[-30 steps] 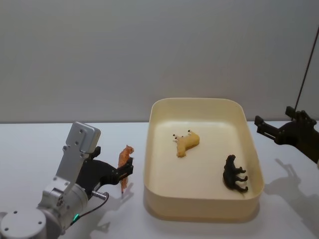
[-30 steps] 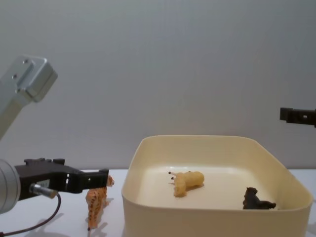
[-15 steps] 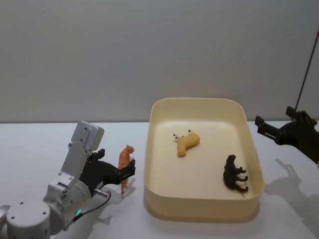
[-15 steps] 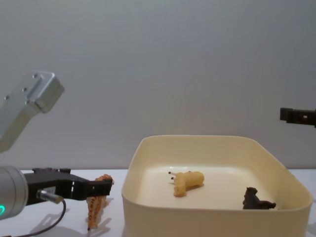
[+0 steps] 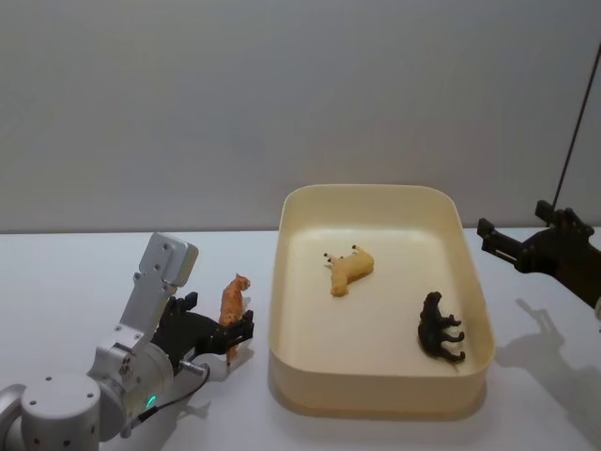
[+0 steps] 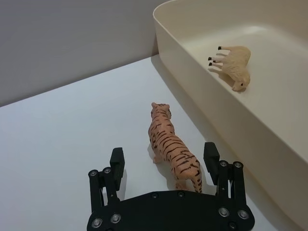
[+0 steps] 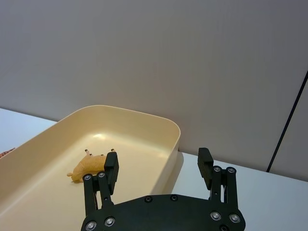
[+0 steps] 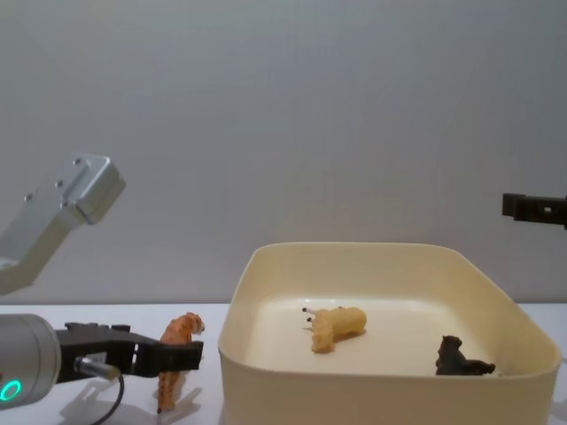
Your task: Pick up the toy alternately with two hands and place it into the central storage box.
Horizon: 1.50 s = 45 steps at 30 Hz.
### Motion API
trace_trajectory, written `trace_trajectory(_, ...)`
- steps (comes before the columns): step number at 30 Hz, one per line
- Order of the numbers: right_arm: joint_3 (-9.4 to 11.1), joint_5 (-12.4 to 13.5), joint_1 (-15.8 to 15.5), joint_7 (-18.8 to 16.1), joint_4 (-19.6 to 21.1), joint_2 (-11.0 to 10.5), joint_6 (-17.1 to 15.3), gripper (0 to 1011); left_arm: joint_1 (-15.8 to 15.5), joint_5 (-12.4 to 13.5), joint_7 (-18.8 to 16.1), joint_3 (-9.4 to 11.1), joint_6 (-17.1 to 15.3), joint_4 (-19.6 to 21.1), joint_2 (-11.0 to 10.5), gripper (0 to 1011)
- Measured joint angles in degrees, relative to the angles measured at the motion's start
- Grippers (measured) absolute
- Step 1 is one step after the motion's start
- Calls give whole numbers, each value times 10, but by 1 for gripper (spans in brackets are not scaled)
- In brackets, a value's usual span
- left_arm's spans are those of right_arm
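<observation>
Your left gripper (image 6: pixel 163 166) sits low over the white surface (image 5: pixel 75 272) with its fingers (image 6: pixel 117 161) spread wide on either side of the tiger's (image 6: pixel 172 147) hindquarters, not touching it. The tiger stands upright just beside the storage box's (image 5: pixel 376 399) left wall. Inside the box lie a yellow animal (image 5: pixel 349 270) and a black animal (image 5: pixel 439 327). Your right gripper (image 7: pixel 159 168) hangs to the right of the box, fingers open and empty.
</observation>
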<state>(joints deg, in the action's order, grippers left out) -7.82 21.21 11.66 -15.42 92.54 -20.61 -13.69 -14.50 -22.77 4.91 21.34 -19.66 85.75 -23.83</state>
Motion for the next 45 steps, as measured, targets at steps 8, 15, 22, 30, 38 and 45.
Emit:
trace_trajectory(8,0,0,0,0,0,0,0,1001,-6,-3,3,0,-9,-14,6,909)
trace_trajectory(15,0,0,0,0,0,0,0,1001,-9,-5,3,0,-13,-20,9,703)
trace_trajectory(22,0,0,0,0,0,0,0,1001,-11,-6,4,-1,-15,-23,10,499)
trace_trajectory(30,0,0,0,0,0,0,0,1001,-11,-2,5,-1,-13,-22,11,302)
trace_trajectory(38,0,0,0,0,0,0,0,1001,-8,9,-6,0,-5,-4,12,302)
trace_trajectory(45,0,0,0,0,0,0,0,1001,-4,21,-26,1,9,25,13,302)
